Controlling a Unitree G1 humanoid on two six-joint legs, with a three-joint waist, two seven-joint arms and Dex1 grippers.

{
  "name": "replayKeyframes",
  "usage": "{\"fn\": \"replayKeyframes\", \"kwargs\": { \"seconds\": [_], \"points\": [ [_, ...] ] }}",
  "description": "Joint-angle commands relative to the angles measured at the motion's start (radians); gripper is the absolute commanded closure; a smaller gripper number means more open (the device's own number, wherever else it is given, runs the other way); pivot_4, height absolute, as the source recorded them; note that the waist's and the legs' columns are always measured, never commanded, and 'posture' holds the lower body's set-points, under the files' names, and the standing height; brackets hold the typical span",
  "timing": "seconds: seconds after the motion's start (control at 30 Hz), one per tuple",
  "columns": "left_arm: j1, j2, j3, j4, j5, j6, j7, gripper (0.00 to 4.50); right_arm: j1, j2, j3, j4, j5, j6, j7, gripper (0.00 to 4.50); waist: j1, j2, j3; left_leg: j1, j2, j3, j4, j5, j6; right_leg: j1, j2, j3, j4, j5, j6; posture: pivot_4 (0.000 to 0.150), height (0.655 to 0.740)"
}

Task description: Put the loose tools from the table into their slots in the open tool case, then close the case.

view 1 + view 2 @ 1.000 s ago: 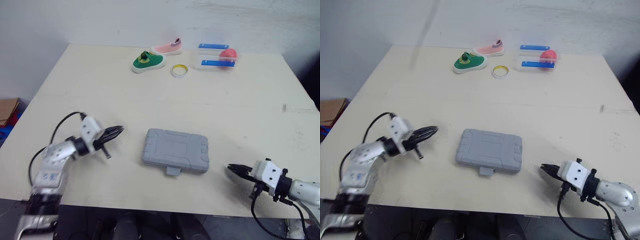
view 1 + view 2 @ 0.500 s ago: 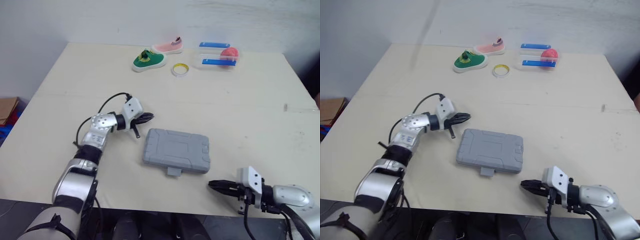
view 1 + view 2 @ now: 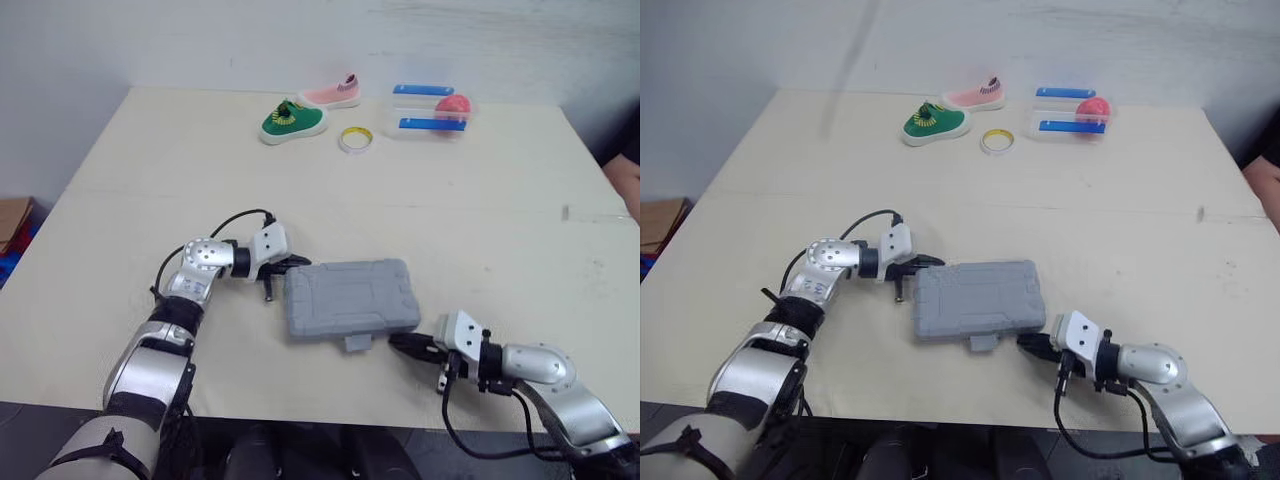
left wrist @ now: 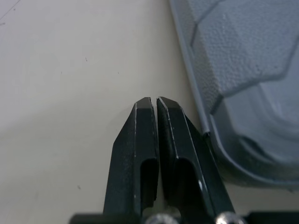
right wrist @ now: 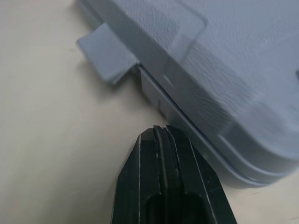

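Tool case [image 3: 350,298], count one: grey moulded plastic with a pebbled surface, raised ribs and rounded corners; it is lying flat with its lid shut, on the table [image 3: 480,230] near the middle of the front edge; its long axis is running left to right along that edge, slightly skewed, the right end sitting a little farther from the edge than the left.

Latch tab [image 3: 358,343], count one: grey; it is sticking out from the middle of the case's near long side and pointing toward the front edge.

Left gripper [image 3: 296,263], count one: it is lying low over the table just beside the case's far long side, at the far left corner; its fingers [image 4: 140,140] are pressing together with nothing between them, and are pointing along the case's rim.

Right gripper [image 3: 397,341], count one: it is resting just beside the case's near long side, toward the near right corner and to the right of the latch tab; its fingers [image 5: 159,186] are closing flat against each other, holding nothing.

Other articles, all sitting well apart from the case near the far edge:
- shoes, count two: a green shoe [image 3: 294,121] and a pink shoe [image 3: 332,92] just behind it;
- tape ring [image 3: 354,139], count one: yellow-rimmed, lying flat to the right of the green shoe;
- clear container [image 3: 430,112], count one: toward the far right corner, carrying two blue strips [image 3: 425,90] and one pink ball [image 3: 452,103].
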Motion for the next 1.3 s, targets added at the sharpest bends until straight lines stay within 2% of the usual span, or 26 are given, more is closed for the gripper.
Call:
{"fn": "replayKeyframes", "kwargs": {
  "seconds": [0.03, 0.13, 0.3, 0.4, 0.47, 0.57, 0.63, 0.8, 0.9, 1.1, 1.3],
  "points": [
    [0.103, 0.030, 0.009, -0.176, -0.030, 0.078, -0.014, 4.38, -0.061, 0.016, -0.006, 0.089, -0.057, -0.046, -0.018, 4.41, 0.001, 0.000, 0.000, 0.000, 0.000, 0.000, 0.000, 0.000, 0.000, 0.000, 0.000, 0.000, 0.000, 0.000, 0.000, 0.150, 0.7400],
    [0.208, 0.047, 0.027, -0.323, -0.058, 0.138, 0.008, 4.38, -0.159, 0.062, -0.045, 0.175, -0.045, -0.055, -0.061, 4.41, -0.010, 0.000, 0.000, 0.001, 0.000, 0.000, 0.000, 0.000, 0.000, 0.001, -0.001, 0.000, 0.001, 0.000, 0.000, 0.150, 0.7400],
    [0.264, 0.079, 0.101, -0.448, -0.123, 0.165, 0.033, 4.38, -0.182, 0.037, -0.060, 0.238, -0.069, -0.087, -0.042, 4.41, -0.007, 0.000, 0.000, 0.001, 0.001, 0.000, 0.000, 0.000, 0.001, 0.001, 0.000, 0.000, 0.001, 0.000, 0.000, 0.150, 0.7400],
    [0.250, 0.125, 0.139, -0.414, -0.123, 0.145, 0.041, 4.38, -0.167, 0.018, -0.084, 0.233, -0.057, -0.072, -0.035, 4.41, -0.005, 0.000, 0.000, 0.000, 0.000, 0.000, 0.000, 0.000, 0.000, 0.001, -0.001, 0.000, 0.001, 0.000, 0.000, 0.150, 0.7400],
    [0.229, 0.159, 0.145, -0.434, -0.149, 0.173, -0.007, 4.38, -0.140, -0.004, -0.106, 0.210, -0.043, -0.072, -0.015, 4.41, -0.005, 0.000, 0.000, 0.000, 0.000, 0.000, 0.000, 0.000, 0.001, 0.001, -0.001, 0.000, 0.001, 0.000, 0.000, 0.150, 0.7400],
    [0.151, 0.141, 0.127, -0.568, -0.247, 0.317, -0.058, 4.38, -0.085, -0.018, -0.169, 0.132, 0.016, -0.076, -0.004, 4.41, 0.008, 0.001, 0.000, -0.001, -0.001, -0.001, 0.000, 0.000, 0.001, 0.001, -0.001, -0.002, -0.001, 0.000, 0.000, 0.150, 0.7400],
    [0.099, 0.097, 0.069, -0.651, -0.264, 0.385, -0.070, 4.38, -0.040, -0.014, -0.194, 0.050, 0.063, -0.061, 0.004, 4.41, 0.019, 0.001, 0.000, -0.002, -0.002, -0.002, 0.000, 0.000, 0.001, 0.001, 0.000, -0.003, -0.001, 0.000, 0.000, 0.150, 0.7400],
    [0.034, -0.014, -0.070, -0.706, -0.232, 0.470, -0.066, 4.38, 0.029, -0.004, -0.190, -0.106, 0.095, 0.010, -0.020, 4.41, 0.014, 0.002, 0.000, 0.000, -0.003, 0.000, 0.000, 0.000, 0.002, 0.003, 0.002, 0.000, -0.002, -0.001, 0.002, 0.150, 0.7400],
    [0.006, -0.065, -0.156, -0.632, -0.119, 0.396, -0.023, 4.38, 0.040, 0.001, -0.166, -0.155, 0.087, 0.043, -0.033, 4.41, 0.003, 0.002, 0.000, 0.000, -0.003, -0.001, 0.001, 0.000, 0.001, 0.002, 0.001, 0.000, -0.001, 0.000, 0.002, 0.150, 0.7400],
    [-0.025, -0.112, -0.246, -0.504, 0.028, 0.400, 0.066, 4.38, 0.027, 0.028, -0.126, -0.173, 0.060, 0.063, -0.050, 4.41, 0.001, 0.002, 0.000, 0.001, -0.004, -0.002, 0.000, 0.001, -0.001, 0.002, 0.002, 0.002, -0.001, 0.000, 0.001, 0.150, 0.7400],
    [0.024, -0.097, -0.297, -0.510, 0.061, 0.486, 0.047, 4.38, -0.002, 0.070, -0.037, -0.124, -0.006, 0.036, -0.050, 4.41, 0.003, 0.001, 0.000, 0.001, -0.002, -0.002, 0.000, 0.001, 0.000, 0.003, 0.001, 0.001, -0.001, 0.000, 0.001, 0.150, 0.7400]
  ]
}}
